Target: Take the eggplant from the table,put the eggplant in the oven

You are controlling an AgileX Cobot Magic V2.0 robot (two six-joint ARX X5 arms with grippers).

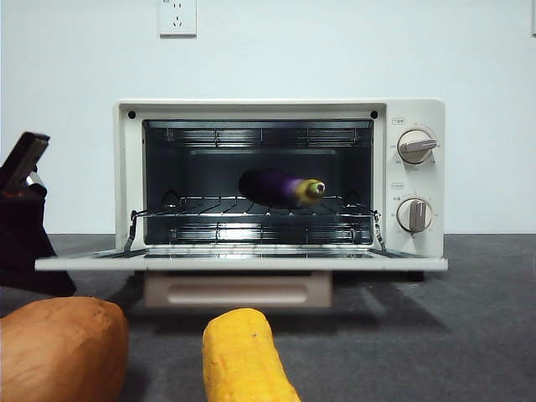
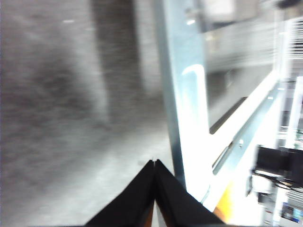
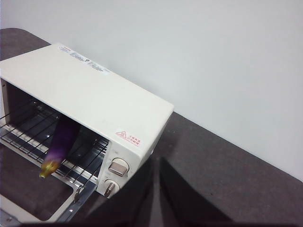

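Note:
The dark-purple eggplant [image 1: 280, 188] lies on the wire rack inside the open cream oven [image 1: 419, 117], its yellowish stem end pointing outward. The right wrist view shows the same eggplant [image 3: 61, 142] on the rack from above. The oven door [image 1: 243, 261] is folded down flat. My left gripper [image 2: 155, 163] is shut and holds nothing; it is beside the left end of the door, and it is the dark shape [image 1: 25, 209] at the left edge of the front view. My right gripper [image 3: 158, 161] hangs shut and empty high up in front of the oven, out of the front view.
A yellow corn cob [image 1: 247, 356] and an orange-brown sweet potato [image 1: 63, 347] lie on the dark grey table [image 1: 452, 335] in front of the oven door. A white wall with a socket stands close behind the oven.

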